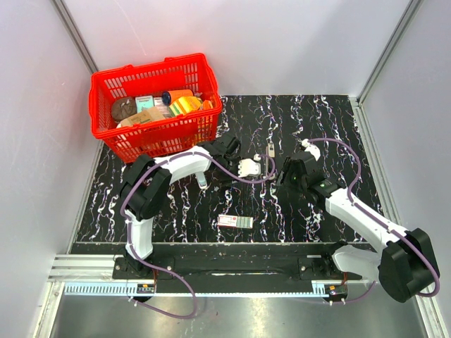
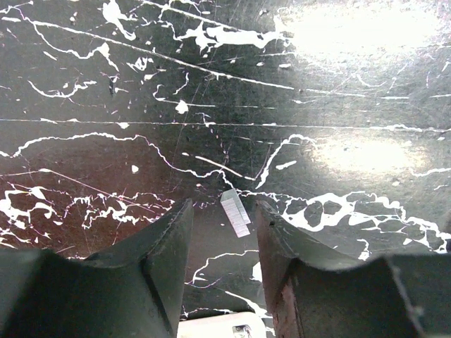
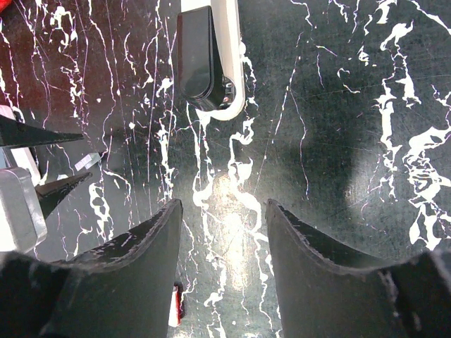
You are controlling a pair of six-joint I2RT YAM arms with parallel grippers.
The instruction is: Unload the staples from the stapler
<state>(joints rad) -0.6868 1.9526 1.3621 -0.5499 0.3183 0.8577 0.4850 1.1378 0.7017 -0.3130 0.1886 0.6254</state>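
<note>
The stapler, white with a dark top part, lies on the black marbled table ahead of my right gripper; from above the stapler is a small pale thing just beyond both grippers. The right gripper is open over bare table. The staples, a short silver strip, lie flat on the table between the tips of my left gripper. That gripper is open, with both fingers apart from the strip. From the right wrist, the staples show at the left beside the left gripper's fingertips. The two grippers face each other mid-table.
A red basket full of assorted items stands at the back left, behind the left arm. A flat white-and-red box lies near the front edge of the table, and its end peeks out beside the right gripper's left finger.
</note>
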